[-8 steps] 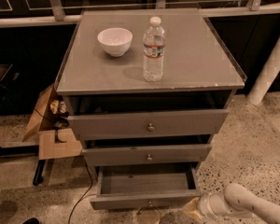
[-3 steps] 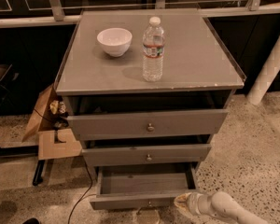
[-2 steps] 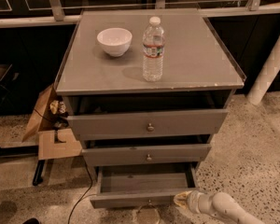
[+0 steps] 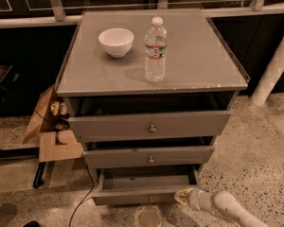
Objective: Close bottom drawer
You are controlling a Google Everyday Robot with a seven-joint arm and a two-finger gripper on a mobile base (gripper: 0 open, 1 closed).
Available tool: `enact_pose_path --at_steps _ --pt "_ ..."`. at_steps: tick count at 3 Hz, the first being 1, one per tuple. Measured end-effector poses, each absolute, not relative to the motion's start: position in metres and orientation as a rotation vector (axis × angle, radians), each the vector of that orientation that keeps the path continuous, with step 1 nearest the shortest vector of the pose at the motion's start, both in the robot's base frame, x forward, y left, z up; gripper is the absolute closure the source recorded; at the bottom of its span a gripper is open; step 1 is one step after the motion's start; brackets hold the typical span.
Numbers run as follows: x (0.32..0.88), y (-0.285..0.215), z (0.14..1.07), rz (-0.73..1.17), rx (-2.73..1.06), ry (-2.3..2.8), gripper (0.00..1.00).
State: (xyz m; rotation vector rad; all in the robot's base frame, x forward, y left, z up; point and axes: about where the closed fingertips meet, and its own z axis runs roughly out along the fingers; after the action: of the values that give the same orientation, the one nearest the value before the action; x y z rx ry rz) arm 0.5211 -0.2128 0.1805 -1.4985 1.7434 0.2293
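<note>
Bottom drawer (image 4: pixel 128 197) partly open — gripper (image 4: pixel 182 196) at its front corner, perhaps touching; grip state unclear.

The gripper (image 4: pixel 182 196) sits at the right end of the bottom drawer (image 4: pixel 132 199) front; whether it touches the panel cannot be told. The arm (image 4: pixel 227 209) is cut off by the bottom edge. The drawer's inside lies mostly hidden under the middle drawer (image 4: pixel 149 156), in shadow. A round thing (image 4: pixel 149 217) on the floor is cut by the bottom edge. The cabinet (image 4: pixel 151 56) hides part of the box (image 4: pixel 52 143).
</note>
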Motion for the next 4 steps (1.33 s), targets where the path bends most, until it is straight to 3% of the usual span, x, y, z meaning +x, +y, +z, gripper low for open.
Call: enact_pose_path --at_steps 4 --pt "0.619 -0.208 0.164 0.204 -1.42 1.837 1.0"
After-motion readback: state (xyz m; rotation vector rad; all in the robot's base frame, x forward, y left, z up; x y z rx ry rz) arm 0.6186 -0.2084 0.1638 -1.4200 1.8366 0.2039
